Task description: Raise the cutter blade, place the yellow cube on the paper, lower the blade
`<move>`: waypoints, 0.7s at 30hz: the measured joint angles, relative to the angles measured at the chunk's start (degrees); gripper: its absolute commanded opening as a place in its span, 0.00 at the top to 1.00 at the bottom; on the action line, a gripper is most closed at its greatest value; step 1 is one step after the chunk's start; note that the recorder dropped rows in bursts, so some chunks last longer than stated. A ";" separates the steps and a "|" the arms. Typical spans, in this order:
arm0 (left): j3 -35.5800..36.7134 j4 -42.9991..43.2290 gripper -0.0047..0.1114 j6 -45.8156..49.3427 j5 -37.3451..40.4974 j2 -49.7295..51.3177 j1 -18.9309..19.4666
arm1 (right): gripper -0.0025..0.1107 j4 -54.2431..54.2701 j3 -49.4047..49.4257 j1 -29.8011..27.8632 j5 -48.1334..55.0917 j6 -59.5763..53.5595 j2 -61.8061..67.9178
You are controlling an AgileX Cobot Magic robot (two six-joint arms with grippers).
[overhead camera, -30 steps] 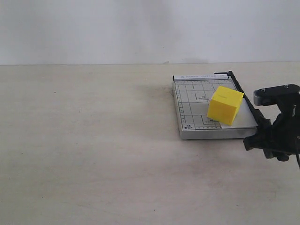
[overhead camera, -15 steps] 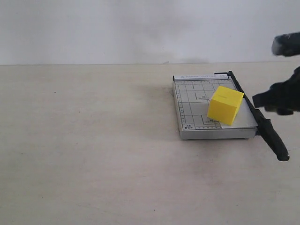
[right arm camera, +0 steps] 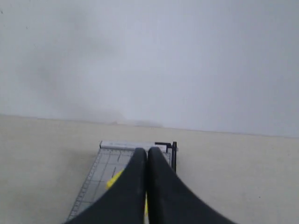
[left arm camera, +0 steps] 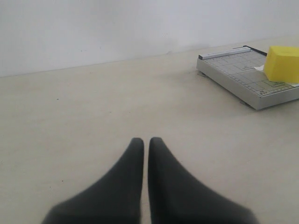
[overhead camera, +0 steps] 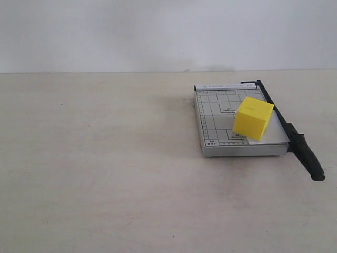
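— Where's the cutter blade (overhead camera: 288, 129)?
— Down flat, ahead of your right gripper (right arm camera: 147, 152), which is pinched closed and empty. The yellow cube (overhead camera: 253, 117) sits on the paper (overhead camera: 275, 135) beside it.
— Handling?
— Looks a stiff lever; take its thick handle (overhead camera: 309, 158). Your left gripper (left arm camera: 145, 141), also closed, is well off.

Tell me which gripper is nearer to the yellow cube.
Right. The right gripper faces the yellow cube, which peeks out behind its shut jaws. The left gripper is a wide stretch of table away.
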 measured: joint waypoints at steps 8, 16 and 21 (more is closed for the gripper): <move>0.00 0.00 0.92 0.00 0.00 0.00 0.00 | 0.98 0.94 0.28 0.00 10.96 6.36 -9.11; 0.00 0.00 0.92 0.00 0.00 0.00 0.00 | 0.98 0.94 0.47 0.00 15.00 7.44 -9.75; 0.00 0.00 0.92 0.00 0.00 0.00 0.00 | 0.98 1.05 0.47 0.00 15.24 7.56 -9.75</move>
